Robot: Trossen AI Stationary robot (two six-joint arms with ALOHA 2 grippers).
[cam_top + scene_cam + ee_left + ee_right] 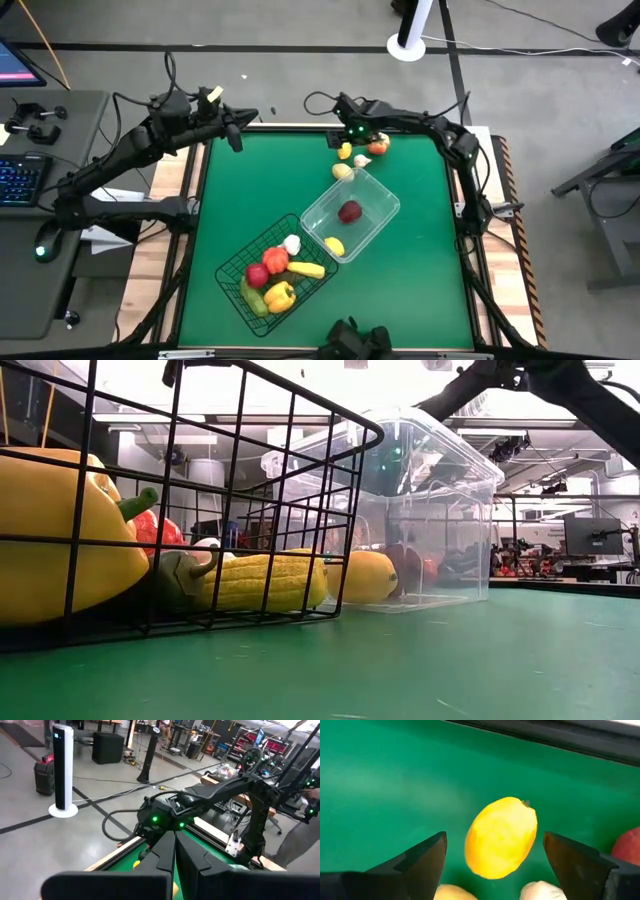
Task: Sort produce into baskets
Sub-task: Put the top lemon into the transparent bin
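Yellow lemon point(501, 837) sits between right gripper's point(495, 862) spread, edge-cropped fingers.

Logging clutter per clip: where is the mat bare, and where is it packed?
Bare: the mat left of the wire basket, and the stretch right of the clear bin. Crowded: the far edge, where the right claw stands open around a yellow fruit among loose produce.
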